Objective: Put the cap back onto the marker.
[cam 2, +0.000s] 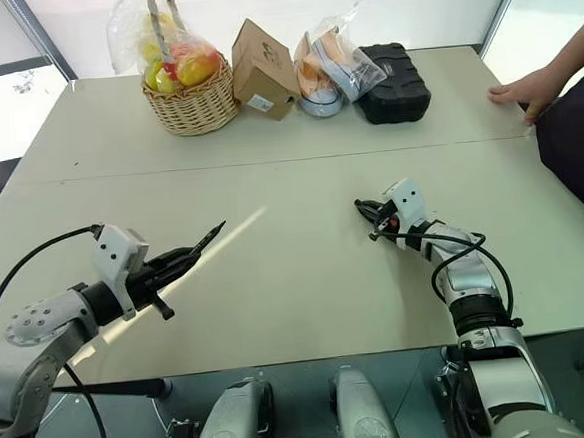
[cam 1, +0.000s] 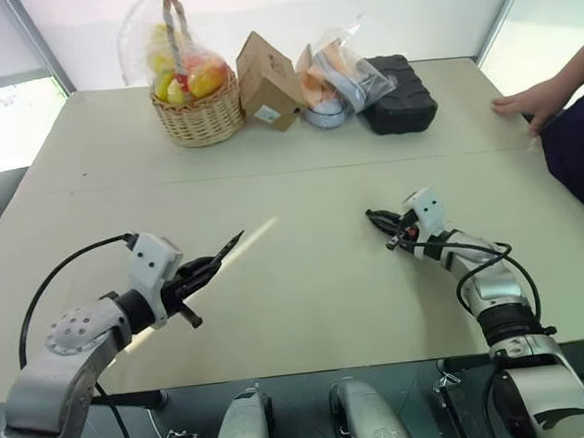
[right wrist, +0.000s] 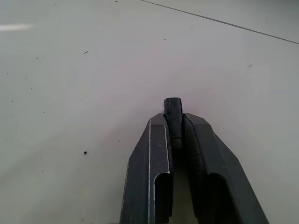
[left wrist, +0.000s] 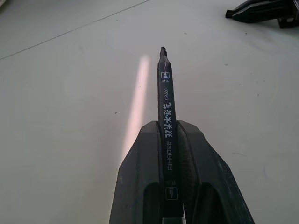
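My left gripper (cam 1: 198, 276) is shut on the marker (left wrist: 165, 112), a slim black pen with white print. Its uncapped tip (cam 1: 236, 239) points forward and to the right, just above the pale table (cam 1: 299, 178). My right gripper (cam 1: 380, 221) sits low over the table at the right, shut on the small black cap (right wrist: 174, 116), whose end sticks out past the fingertips. The right gripper (left wrist: 261, 10) also shows in the left wrist view, beyond the marker's tip and off to one side. A wide gap of bare table lies between marker tip and cap.
Along the table's far edge stand a wicker basket of fruit (cam 1: 195, 95), a cardboard box (cam 1: 266, 80), a plastic bag with packets (cam 1: 334, 76) and a black case (cam 1: 400, 93). A person's hand (cam 1: 530, 102) rests on the far right of the table.
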Robot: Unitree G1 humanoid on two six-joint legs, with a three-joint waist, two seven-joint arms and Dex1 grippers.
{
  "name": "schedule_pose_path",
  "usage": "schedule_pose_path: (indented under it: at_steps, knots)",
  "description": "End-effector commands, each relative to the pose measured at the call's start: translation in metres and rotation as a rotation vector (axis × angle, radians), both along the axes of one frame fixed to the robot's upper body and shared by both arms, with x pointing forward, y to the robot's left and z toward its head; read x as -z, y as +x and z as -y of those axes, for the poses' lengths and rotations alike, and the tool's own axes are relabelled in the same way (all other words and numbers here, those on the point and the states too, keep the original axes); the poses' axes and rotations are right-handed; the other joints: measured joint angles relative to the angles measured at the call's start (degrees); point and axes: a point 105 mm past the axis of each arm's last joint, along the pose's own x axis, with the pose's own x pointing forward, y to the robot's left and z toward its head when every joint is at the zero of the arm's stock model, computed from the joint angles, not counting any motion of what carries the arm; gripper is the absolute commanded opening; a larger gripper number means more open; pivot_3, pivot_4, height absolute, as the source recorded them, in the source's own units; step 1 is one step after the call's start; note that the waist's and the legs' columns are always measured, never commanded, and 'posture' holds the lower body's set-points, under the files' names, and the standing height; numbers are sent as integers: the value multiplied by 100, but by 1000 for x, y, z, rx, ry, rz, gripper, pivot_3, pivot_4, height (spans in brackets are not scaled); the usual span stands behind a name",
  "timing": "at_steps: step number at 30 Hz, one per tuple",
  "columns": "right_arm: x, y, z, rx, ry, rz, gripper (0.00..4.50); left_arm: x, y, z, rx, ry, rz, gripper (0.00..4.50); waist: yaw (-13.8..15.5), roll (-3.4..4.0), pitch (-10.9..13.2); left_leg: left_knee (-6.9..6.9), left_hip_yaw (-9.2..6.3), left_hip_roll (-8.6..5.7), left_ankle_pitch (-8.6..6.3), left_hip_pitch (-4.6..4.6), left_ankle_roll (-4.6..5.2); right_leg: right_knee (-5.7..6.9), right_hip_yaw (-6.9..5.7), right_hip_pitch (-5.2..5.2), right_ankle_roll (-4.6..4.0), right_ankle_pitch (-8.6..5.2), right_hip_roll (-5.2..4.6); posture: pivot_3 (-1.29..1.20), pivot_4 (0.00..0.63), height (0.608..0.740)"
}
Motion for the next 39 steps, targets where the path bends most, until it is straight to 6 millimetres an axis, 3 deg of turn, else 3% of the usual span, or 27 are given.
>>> schedule_pose_path:
  at_steps: [1, 8, 13, 22, 39]
  knots:
    - [-11, 1, 1, -11, -40, 40, 69, -10, 0, 4, 63, 8, 53, 0, 1, 0, 0, 1, 0, 0, 0, 0, 0, 0, 0, 0, 0, 0, 0, 0, 150, 740]
    - [-55, -17, -24, -298, -252, 194, 69, -11, 11, 7, 275, 95, 98, 0, 14, 8, 5, -6, 4, -3, 0, -8, 0, -1, -1, -13, -1, -1, 1, 0, 150, 740]
    - [-78, -19, -45, -425, -272, 255, 69, -11, 38, 8, 383, 136, 166, 0, 0, 8, 5, -8, 26, -4, 0, -6, 0, 1, -7, -16, 0, 0, 11, 0, 150, 740]
    - [-89, -25, -87, -654, -349, 298, 69, -22, 72, 26, 531, 198, 290, 0, 24, 7, 5, -8, 30, -7, 0, -18, 1, 1, -12, -24, 21, 11, 11, 0, 150, 740]
    - [-93, -25, -100, -723, -376, 304, 69, -16, 74, 40, 620, 229, 327, 0, 17, 7, 5, -7, 23, -4, -1, -18, 3, 13, -18, -28, 23, 13, 11, 0, 150, 740]
